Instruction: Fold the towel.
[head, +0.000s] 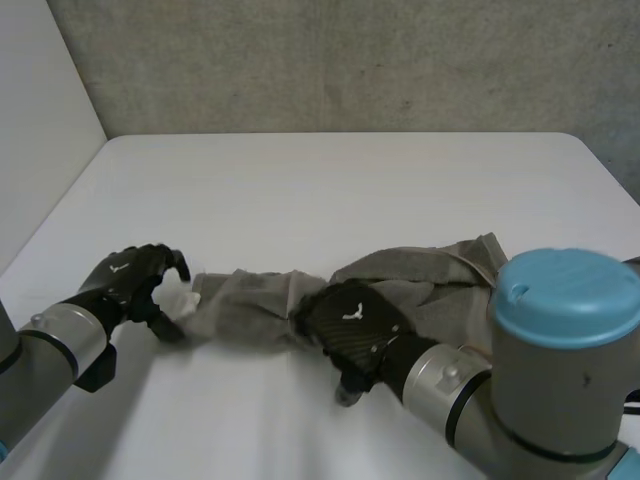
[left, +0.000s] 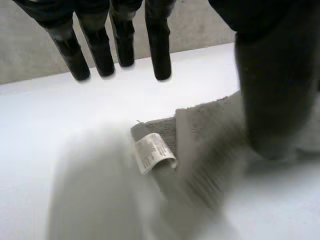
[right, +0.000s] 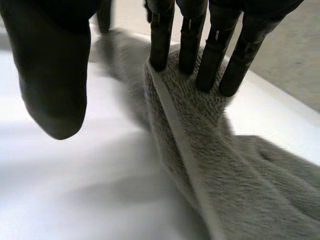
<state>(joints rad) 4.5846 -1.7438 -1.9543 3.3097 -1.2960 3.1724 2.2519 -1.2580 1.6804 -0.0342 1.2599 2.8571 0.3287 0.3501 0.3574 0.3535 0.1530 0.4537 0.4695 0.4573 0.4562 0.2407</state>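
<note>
A grey towel (head: 255, 305) lies bunched in a long strip across the near part of the white table (head: 330, 190). My left hand (head: 125, 280) is at its left end, beside a white label (head: 180, 298). In the left wrist view the fingers (left: 160, 55) are straight and clear of the towel (left: 200, 145), the label (left: 152, 152) lies under the palm, and the thumb (left: 275, 100) stands over the cloth. My right hand (head: 355, 320) is moving quickly at the middle of the strip. Its straight fingers (right: 210, 55) touch the towel's hemmed edge (right: 240, 170), and its thumb (right: 55, 85) is apart over the table.
The towel's right end (head: 470, 260) is piled wider beside my right arm (head: 560, 350). A grey wall (head: 350, 60) runs behind the table's far edge. Bare tabletop stretches beyond the towel.
</note>
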